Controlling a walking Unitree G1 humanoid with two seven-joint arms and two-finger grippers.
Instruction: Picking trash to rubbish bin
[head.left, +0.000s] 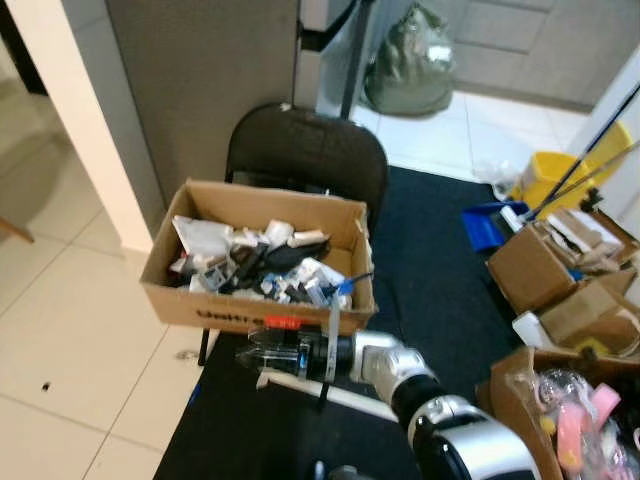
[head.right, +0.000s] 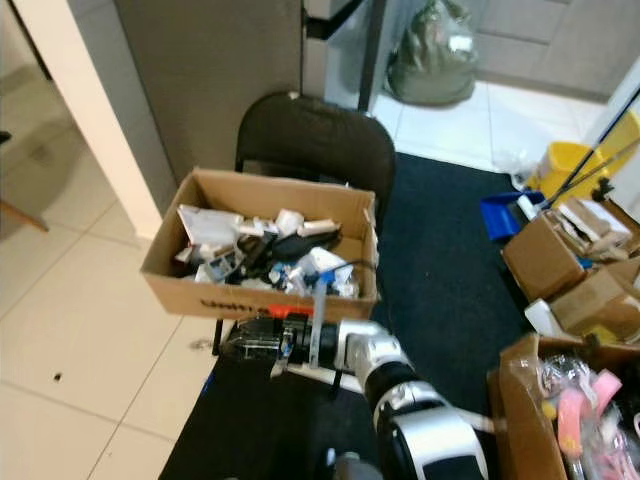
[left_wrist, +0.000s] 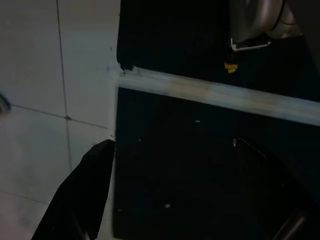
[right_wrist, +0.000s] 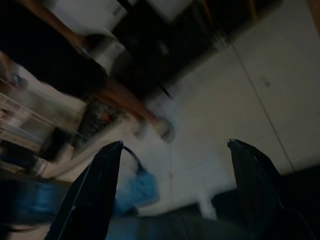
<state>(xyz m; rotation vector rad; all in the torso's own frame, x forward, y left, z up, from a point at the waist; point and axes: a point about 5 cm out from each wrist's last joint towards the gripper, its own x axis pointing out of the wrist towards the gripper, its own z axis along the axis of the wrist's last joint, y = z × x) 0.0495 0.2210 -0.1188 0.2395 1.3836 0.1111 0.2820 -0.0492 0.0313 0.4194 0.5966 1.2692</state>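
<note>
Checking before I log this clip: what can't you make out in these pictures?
- Eye views: the pieces piled in the brown cardboard box are too small and jumbled to name.
- Right wrist view: motion blur makes the blue object beyond the open right gripper unidentifiable.
- Left wrist view: it is dark, and the small yellow scrap on the black mat is too small to name.

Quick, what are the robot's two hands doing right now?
Left gripper: cannot be told, it hangs over the dark mat.
Right gripper: jaws open, holding nothing, reaching out in front of the cardboard box.

Tiled home utility area: mop bucket (head.left: 549, 176)
</note>
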